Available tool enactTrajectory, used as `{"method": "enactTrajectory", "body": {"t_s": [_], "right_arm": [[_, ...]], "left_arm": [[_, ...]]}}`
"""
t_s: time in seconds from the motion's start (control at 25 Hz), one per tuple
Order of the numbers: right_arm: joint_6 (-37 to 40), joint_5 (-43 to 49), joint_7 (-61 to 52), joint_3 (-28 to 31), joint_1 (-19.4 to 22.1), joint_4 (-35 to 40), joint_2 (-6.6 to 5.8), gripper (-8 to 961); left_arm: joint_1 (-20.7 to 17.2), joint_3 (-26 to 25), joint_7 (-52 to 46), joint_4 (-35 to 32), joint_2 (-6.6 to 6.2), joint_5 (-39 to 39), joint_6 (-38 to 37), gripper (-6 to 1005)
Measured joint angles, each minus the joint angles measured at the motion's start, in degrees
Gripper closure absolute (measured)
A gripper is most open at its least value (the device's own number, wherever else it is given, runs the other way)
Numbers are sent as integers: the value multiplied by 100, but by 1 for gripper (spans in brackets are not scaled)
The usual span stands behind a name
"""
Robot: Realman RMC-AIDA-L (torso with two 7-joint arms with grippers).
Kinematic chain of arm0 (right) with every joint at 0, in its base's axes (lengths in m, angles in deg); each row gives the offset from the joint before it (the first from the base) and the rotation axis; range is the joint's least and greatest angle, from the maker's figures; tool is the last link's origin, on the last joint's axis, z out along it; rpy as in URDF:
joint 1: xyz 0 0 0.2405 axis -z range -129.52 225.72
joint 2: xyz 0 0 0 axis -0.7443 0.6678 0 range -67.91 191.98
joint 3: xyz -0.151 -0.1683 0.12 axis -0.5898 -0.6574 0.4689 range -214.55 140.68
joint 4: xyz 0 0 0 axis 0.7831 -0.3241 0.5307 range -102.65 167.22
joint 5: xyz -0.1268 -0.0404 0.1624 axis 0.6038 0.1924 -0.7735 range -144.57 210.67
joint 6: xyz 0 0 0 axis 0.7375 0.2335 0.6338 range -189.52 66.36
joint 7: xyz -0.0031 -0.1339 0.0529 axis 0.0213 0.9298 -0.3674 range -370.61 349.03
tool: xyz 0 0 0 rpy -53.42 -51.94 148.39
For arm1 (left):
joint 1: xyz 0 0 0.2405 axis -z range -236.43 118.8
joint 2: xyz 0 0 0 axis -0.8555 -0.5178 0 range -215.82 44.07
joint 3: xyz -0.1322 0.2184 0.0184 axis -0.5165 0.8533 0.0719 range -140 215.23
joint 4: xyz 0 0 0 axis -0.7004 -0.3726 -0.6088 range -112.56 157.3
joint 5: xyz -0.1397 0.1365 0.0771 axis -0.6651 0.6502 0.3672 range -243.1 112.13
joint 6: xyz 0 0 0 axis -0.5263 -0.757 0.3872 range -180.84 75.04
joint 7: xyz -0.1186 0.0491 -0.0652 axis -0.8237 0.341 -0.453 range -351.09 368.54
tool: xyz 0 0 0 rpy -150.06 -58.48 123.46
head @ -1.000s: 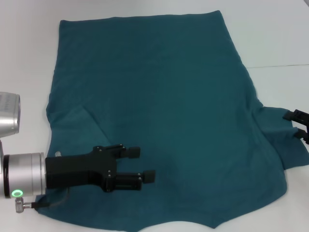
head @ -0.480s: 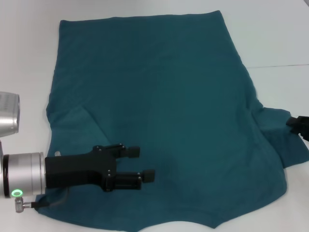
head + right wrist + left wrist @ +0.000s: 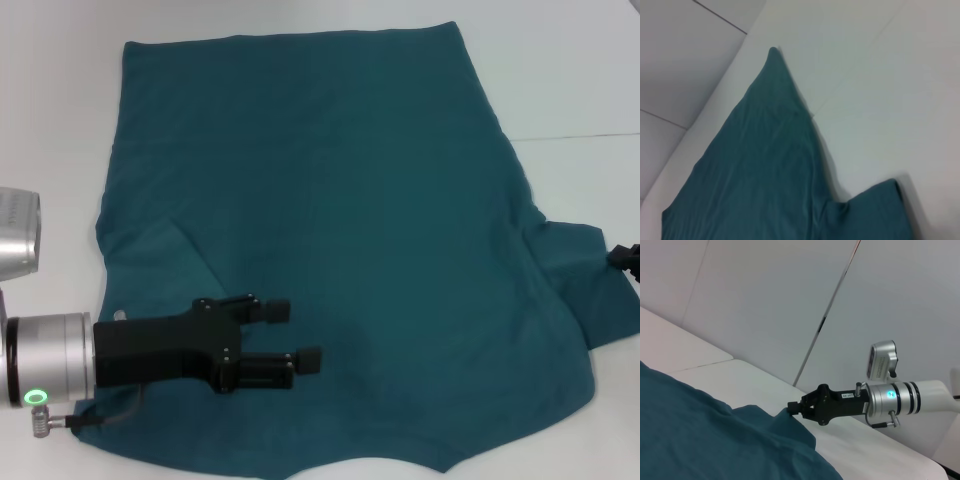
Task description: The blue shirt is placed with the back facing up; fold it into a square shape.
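Note:
The blue shirt [image 3: 330, 200] lies spread flat on the white table [image 3: 60, 100], plain side up, with its hem at the far side. My left gripper [image 3: 295, 337] is open and sits over the shirt's near left part, empty. My right gripper [image 3: 627, 258] shows only as a dark tip at the right edge, beside the right sleeve [image 3: 585, 285]. In the left wrist view my right gripper [image 3: 793, 409] is at the tip of that sleeve [image 3: 775, 422]. The right wrist view shows the shirt's body [image 3: 755, 175] and the sleeve [image 3: 880, 212].
White table surface [image 3: 570, 80] surrounds the shirt, with a seam line [image 3: 590, 135] at the right. A grey wall with panel joints [image 3: 830, 310] stands behind the table. The right arm's silver wrist [image 3: 892, 397] is beyond the sleeve.
My right gripper has closed at the tip of the right sleeve, barely moving from its place. The left gripper and the shirt have barely moved.

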Motion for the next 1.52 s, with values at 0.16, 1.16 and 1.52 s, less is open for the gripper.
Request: {"method": "enactTrajectory", "body": {"t_s": [0.16,1.16,1.52], "right_arm": [[-62,-119,166,30,-3,-169,-48,950],[-404,-195,397,118,-114,-112,-277,950],[-436,-194,458,98,-198,-110,-354,949]], "left_arm": [[2,0,-14,0,0,-5,0,94],[32,1,-145,0,0,-15,15,98],[41,1,-148,18,0,-3,69,99]]}}
